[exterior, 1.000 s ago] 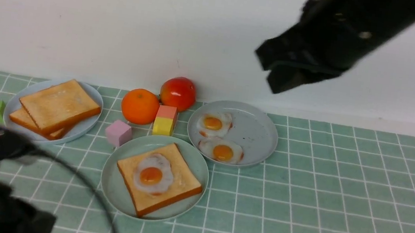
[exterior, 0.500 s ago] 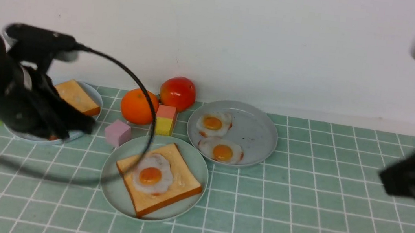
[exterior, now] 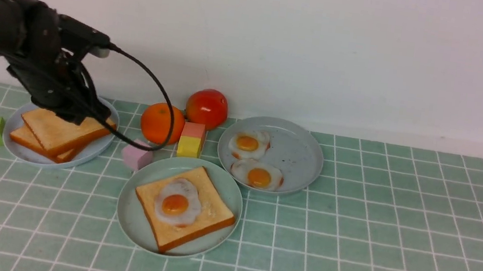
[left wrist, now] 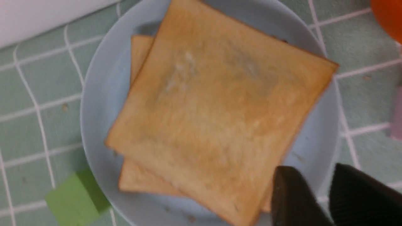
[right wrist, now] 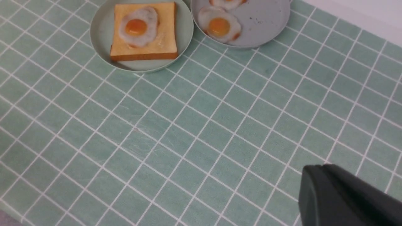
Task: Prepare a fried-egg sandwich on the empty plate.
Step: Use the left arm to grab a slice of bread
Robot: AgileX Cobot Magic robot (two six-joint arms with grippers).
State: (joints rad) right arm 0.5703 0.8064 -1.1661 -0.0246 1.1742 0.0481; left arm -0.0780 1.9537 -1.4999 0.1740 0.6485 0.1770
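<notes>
In the front view, the mint-green plate [exterior: 131, 225] carries one toast slice [exterior: 208, 216] with a fried egg [exterior: 177, 202] on it. I'd call the sandwich half built, with the covering slice yet to come. The left arm reaches forward and bends down over the bluish-white plate [exterior: 94, 150], putting the left gripper [exterior: 82, 117] just above the stacked toast [exterior: 55, 133].

In the left wrist view, that gripper's fingers stand apart and empty at the edge of the top slice [left wrist: 216, 113].

In the right wrist view, the right gripper [right wrist: 317, 188] is closed and empty. It hangs over the bare table [right wrist: 188, 141], well apart from the mint-green plate.
</notes>
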